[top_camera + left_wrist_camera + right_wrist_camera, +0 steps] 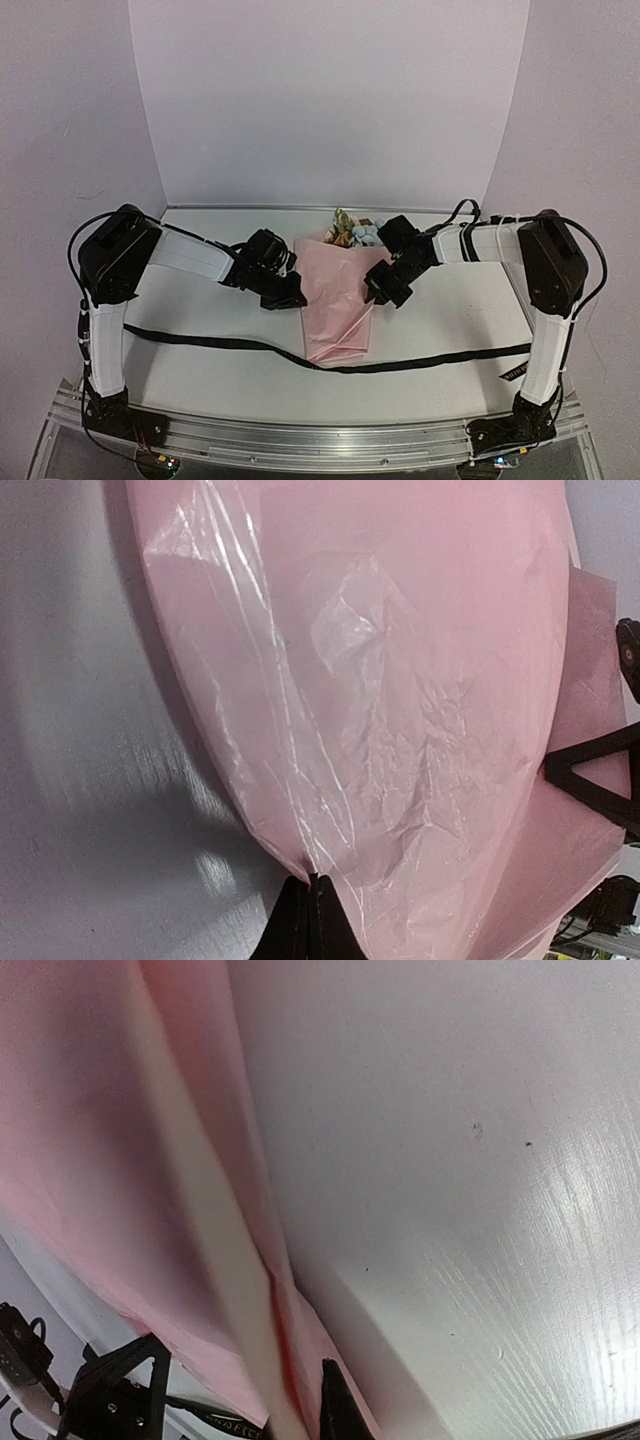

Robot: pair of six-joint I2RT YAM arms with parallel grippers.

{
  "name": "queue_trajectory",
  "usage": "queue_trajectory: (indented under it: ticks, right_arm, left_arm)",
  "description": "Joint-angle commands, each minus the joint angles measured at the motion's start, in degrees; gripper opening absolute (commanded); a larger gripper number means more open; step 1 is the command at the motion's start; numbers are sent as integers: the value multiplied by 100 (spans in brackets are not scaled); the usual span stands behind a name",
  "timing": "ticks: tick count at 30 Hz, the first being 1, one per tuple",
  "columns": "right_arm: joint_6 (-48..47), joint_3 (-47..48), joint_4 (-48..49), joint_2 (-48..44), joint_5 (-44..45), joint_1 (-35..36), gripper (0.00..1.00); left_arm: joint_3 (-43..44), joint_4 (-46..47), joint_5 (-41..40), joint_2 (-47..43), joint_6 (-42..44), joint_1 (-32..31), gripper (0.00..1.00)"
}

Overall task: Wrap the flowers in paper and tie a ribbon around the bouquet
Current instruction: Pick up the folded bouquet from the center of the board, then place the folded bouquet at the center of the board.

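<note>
The pink paper [338, 300] lies folded over the flowers [350, 230], whose blooms poke out at its far end. In the left wrist view the paper [400, 700] bulges up as a creased sheet, and my left gripper [313, 882] is shut on its left edge. That left gripper [296, 298] sits at the paper's left side. My right gripper [376, 292] is at the right side, shut on a fold of the paper [150, 1160], with one dark fingertip [333, 1395] showing. The black ribbon [220, 343] runs across the table just in front of the paper's near end.
The white table [460, 310] ends at a metal rail [320, 435] along the near edge. White walls close in the back and sides. The ribbon's right end [505, 352] lies near the right arm's base. Black cables hang by both arms.
</note>
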Motion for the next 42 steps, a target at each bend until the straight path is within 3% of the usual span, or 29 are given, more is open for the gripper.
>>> queue_trajectory:
  ticks: [1,5,14,27,42]
  right_arm:
    - [-238,288,-460,-203,46,6,0]
    - [-281,337,-649,-273,70,5,0]
    - [-153,132,-907,-583,-51,34,0]
    - [114,-742,-802,-1219,171,573,0]
    - [266,-1636,-630,-1638,1189,1537,1]
  left_arm:
    - [616,-640,188,-127,29,-25,0]
    - [984,-1193,311,-126,76,-10,0]
    - [872,-1476,591,-536,-27,-8,0]
    - [-360,-1138,644,-1442,-575,-323,0]
    - [-1706,-636,217,-2390,-1248,-786,0]
